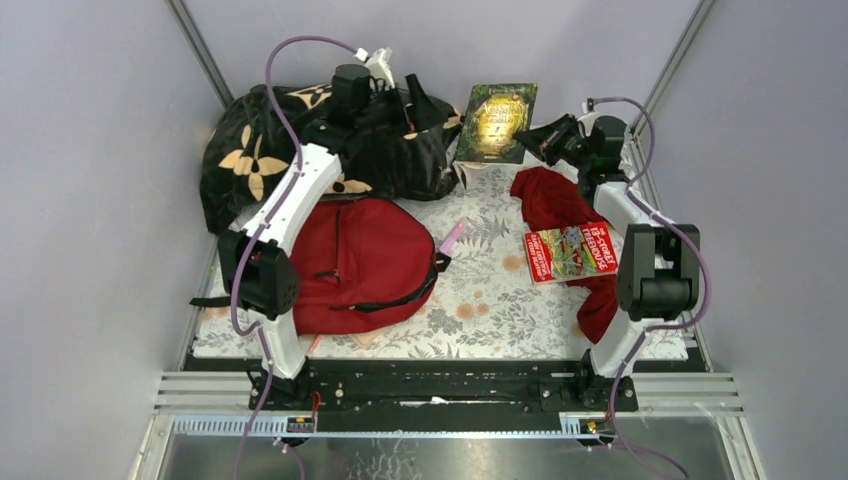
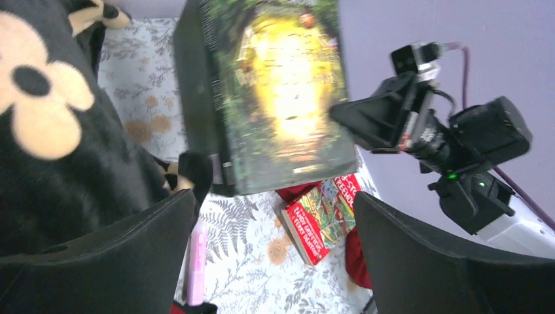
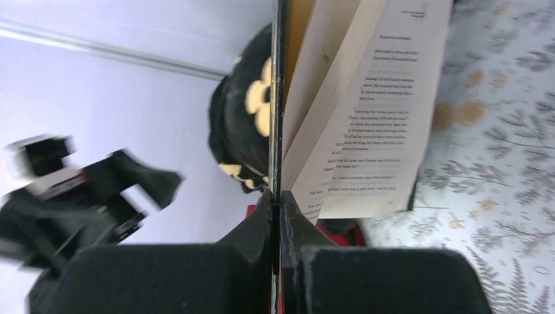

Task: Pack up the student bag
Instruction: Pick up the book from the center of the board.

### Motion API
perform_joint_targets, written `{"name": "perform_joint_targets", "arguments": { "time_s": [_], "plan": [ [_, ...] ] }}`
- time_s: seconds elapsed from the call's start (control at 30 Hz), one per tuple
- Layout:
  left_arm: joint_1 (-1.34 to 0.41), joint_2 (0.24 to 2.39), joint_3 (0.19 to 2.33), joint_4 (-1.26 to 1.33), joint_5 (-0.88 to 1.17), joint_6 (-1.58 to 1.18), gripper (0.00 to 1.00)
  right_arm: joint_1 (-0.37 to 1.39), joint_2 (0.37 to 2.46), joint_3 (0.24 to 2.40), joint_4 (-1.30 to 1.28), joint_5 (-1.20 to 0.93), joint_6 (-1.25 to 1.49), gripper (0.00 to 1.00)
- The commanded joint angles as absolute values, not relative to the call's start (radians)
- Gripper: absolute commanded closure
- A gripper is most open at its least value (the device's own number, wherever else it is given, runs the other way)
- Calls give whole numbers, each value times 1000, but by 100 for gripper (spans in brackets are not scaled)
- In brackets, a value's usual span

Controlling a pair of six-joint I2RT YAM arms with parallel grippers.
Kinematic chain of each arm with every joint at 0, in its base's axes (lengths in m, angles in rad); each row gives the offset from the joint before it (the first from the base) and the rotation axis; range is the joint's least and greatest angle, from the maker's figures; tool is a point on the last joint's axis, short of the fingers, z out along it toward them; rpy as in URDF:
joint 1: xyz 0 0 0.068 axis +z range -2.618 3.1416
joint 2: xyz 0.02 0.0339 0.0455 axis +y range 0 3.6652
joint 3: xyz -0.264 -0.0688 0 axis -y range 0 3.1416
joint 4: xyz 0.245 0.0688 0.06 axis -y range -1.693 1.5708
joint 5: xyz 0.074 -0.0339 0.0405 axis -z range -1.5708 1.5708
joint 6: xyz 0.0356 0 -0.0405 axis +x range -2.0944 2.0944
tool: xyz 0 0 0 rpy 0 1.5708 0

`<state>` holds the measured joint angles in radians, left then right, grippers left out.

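The student bag [image 1: 360, 262], dark red with black zips, lies flat at the left of the table, in front of my left arm. My right gripper [image 1: 535, 136] is shut on the cover of a green book [image 1: 497, 122] at the back. In the right wrist view the jaws [image 3: 276, 196] pinch the thin cover while the pages [image 3: 366, 118] hang open. In the left wrist view the green book [image 2: 281, 91] stands tilted off the table. My left gripper [image 2: 275, 261] is open, empty, over the black blanket [image 1: 290, 150] and left of the book.
A red book [image 1: 570, 252] lies on a limp red garment [image 1: 555, 198] at the right. A pink marker [image 1: 450, 238] lies beside the bag's right edge. The flowered blanket fills the back left corner. Walls close in the back and sides.
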<state>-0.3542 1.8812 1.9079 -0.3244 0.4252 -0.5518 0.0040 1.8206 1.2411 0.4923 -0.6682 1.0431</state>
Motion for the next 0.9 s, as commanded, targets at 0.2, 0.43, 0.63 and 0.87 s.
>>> {"name": "perform_joint_targets", "arguments": {
  "time_s": [0.2, 0.43, 0.63, 0.87],
  "plan": [
    [-304, 1837, 1729, -149, 742, -720, 1, 6, 1577, 1225, 744, -965, 1155, 100],
    [-303, 1802, 1553, 251, 884, -983, 1, 6, 1568, 1162, 975, -1047, 1324, 100],
    [-305, 1799, 1485, 537, 892, -1170, 12, 22, 1644, 1128, 1153, -1084, 1468, 100],
    [-316, 1855, 1540, 546, 900, -1220, 48, 98, 1728, 1145, 1186, -1107, 1502, 100]
  ]
}}
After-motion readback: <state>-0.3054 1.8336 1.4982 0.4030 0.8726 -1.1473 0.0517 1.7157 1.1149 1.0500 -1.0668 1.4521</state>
